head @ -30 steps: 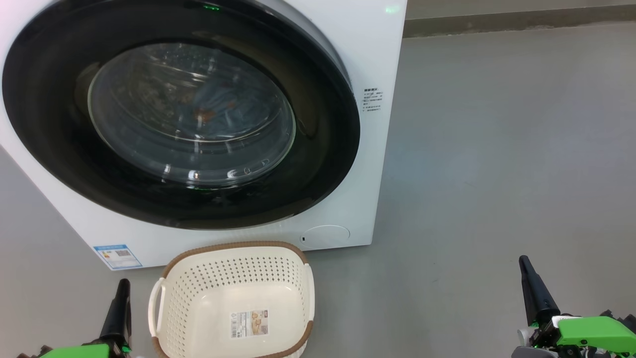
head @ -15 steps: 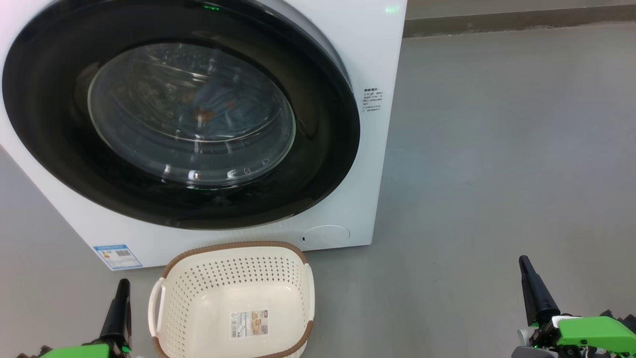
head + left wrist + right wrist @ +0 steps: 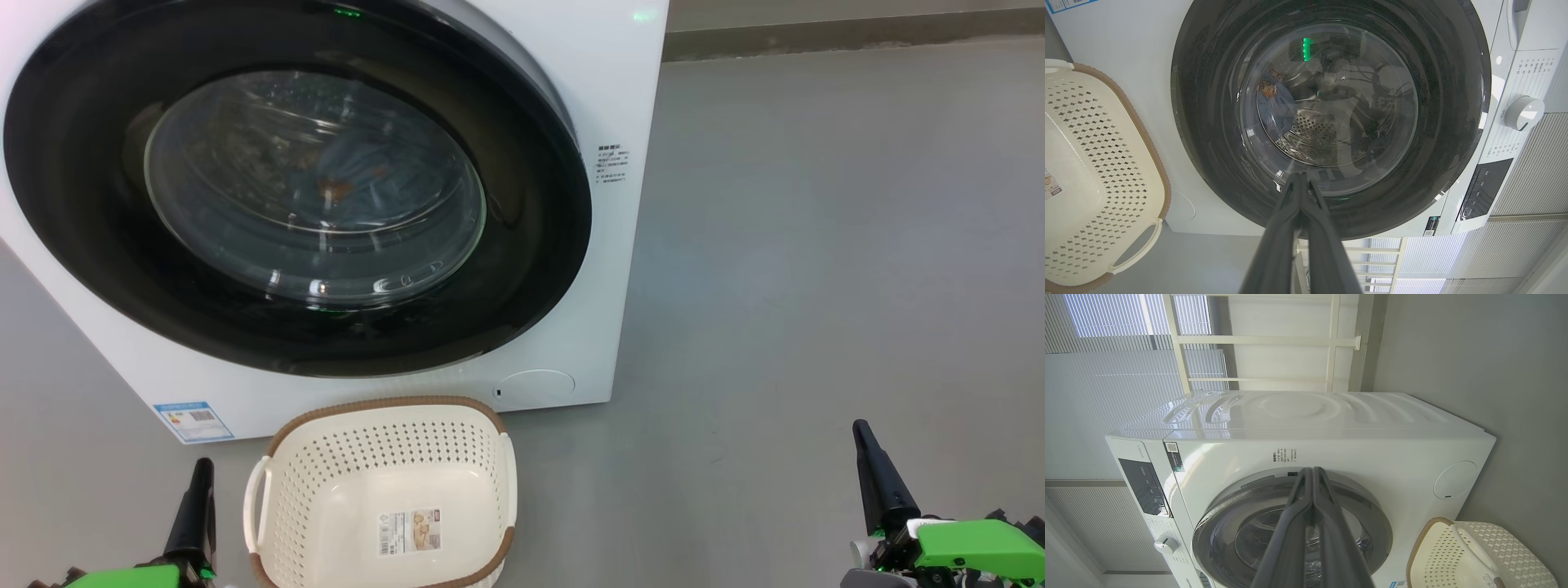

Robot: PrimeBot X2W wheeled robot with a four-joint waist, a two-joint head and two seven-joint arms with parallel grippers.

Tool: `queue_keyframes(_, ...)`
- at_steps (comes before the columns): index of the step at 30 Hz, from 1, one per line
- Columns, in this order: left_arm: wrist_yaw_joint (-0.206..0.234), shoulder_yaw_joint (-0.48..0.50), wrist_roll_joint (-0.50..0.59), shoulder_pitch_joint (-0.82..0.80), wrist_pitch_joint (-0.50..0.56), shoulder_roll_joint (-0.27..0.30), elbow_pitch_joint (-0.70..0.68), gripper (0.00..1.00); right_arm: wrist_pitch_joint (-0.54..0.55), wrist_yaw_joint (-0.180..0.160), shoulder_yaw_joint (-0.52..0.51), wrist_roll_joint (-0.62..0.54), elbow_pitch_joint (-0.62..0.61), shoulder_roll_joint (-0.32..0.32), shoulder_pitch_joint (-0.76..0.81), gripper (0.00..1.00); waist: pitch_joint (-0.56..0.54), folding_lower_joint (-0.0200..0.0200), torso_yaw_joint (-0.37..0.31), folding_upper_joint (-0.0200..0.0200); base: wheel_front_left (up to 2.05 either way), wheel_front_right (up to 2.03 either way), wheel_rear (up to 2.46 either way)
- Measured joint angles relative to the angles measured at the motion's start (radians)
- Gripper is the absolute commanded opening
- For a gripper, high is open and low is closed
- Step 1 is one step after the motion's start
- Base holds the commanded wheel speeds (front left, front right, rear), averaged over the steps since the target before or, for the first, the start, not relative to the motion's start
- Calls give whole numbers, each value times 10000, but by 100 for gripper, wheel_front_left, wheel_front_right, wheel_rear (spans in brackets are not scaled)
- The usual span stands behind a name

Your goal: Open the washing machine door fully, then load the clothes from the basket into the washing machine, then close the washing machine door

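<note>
A big white boxy front-loading washing machine (image 3: 629, 98) takes up the head view from 9 to 12 o'clock, standing on a plain grey floor (image 3: 816, 245). Its large round door (image 3: 531, 269), with a wide glossy black rim and a bulging clear glass centre, lies flat against the front, closed. Behind the glass, near 12 o'clock from the door's middle, the light blue fabric (image 3: 343, 184) with orange-brown bear prints lies inside the machine.

At 6 o'clock, just in front of the machine, stands a small cream-white perforated plastic basket (image 3: 384, 404) with a brown woven-look rim. A paper label (image 3: 411, 531) lies on its bare bottom. The left gripper (image 3: 202, 469) rises at 7 o'clock, just beside the basket's left handle, its two long dark fingers pressed together and holding nothing. The right gripper (image 3: 860, 433) stands at 4 o'clock, well apart from the basket, likewise closed on nothing. A small blue sticker (image 3: 193, 420) sits low on the machine at 8 o'clock.

The left wrist view adds the perforated steel drum (image 3: 1310, 128) beside the fabric, and a round white control dial (image 3: 1524, 113) at 3 o'clock. The right wrist view brings in the machine's rippled white top (image 3: 1298, 408) at 12 o'clock and slatted window blinds (image 3: 1106, 375) at 10 o'clock.

Against the head view a second ago, nothing has shifted: door, basket and both grippers are in the same places.
</note>
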Motion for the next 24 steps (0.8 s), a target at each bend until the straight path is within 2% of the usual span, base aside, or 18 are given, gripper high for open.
queue_keyframes(24,0,0,0,0,0,0,0,0,0,0,0,0,0,0,0,0,0,0,0,0,0,0,0)
